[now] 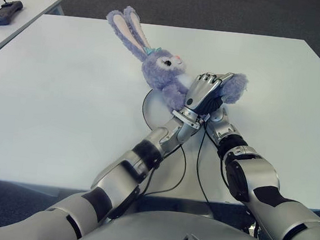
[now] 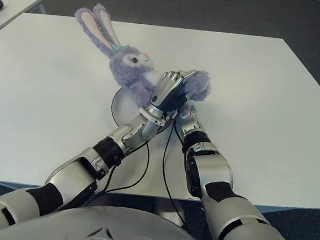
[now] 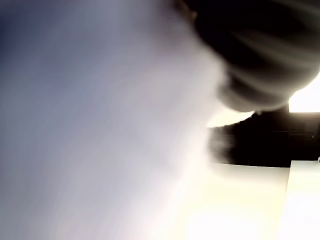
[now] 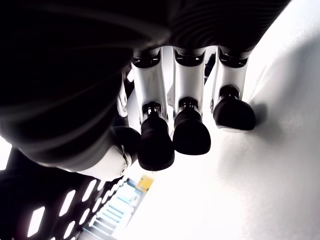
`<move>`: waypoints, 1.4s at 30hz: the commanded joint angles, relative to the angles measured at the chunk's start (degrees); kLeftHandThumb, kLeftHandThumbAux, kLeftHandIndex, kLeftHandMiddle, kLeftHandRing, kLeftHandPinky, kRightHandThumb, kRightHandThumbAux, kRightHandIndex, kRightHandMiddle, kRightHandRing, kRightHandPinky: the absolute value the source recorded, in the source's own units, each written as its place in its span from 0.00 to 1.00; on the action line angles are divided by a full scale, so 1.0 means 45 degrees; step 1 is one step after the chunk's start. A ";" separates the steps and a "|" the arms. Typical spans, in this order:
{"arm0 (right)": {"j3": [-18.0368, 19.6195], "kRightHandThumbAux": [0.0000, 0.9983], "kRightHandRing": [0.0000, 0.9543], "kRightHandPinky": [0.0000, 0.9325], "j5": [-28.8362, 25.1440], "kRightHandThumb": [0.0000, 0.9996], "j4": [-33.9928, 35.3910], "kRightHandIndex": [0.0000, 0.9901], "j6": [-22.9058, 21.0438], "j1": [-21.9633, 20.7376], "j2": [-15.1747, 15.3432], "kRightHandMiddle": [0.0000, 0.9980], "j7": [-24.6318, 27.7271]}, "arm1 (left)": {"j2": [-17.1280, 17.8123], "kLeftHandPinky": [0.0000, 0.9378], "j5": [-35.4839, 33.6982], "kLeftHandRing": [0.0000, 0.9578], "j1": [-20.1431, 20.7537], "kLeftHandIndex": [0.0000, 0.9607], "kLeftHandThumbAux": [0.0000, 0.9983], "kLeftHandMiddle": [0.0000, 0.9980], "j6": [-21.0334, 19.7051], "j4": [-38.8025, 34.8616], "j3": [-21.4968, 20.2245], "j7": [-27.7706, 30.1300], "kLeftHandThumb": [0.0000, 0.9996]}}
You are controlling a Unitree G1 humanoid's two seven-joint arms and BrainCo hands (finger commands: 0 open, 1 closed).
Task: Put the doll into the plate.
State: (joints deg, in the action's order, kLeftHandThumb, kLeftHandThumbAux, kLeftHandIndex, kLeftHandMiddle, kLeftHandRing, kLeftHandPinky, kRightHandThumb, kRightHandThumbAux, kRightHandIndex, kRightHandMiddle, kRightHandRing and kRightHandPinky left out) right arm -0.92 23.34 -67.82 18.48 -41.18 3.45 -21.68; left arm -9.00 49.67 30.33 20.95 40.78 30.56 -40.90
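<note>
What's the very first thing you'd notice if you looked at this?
A fluffy purple bunny doll with long ears, lying near the middle of the white table and partly over a white plate. Next you'd spot the robot's left hand reaching across and gripping the doll's body, with the right hand tucked just beneath it.
</note>
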 commanded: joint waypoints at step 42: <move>-0.0105 0.74 0.81 0.85 0.0589 0.70 -0.2852 0.41 -0.1685 0.4664 -0.1574 0.74 0.1203 | -0.0054 0.89 0.0761 0.87 -0.4001 0.46 0.69 0.81 -0.1373 0.7757 0.1549 0.0339 0.75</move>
State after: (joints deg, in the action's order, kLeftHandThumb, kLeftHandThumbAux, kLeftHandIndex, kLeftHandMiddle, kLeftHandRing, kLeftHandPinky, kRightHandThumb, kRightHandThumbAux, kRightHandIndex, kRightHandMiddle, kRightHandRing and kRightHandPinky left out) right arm -0.92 23.34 -67.82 18.49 -41.18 3.44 -21.68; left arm -8.99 49.67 30.34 20.96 40.80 30.56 -40.90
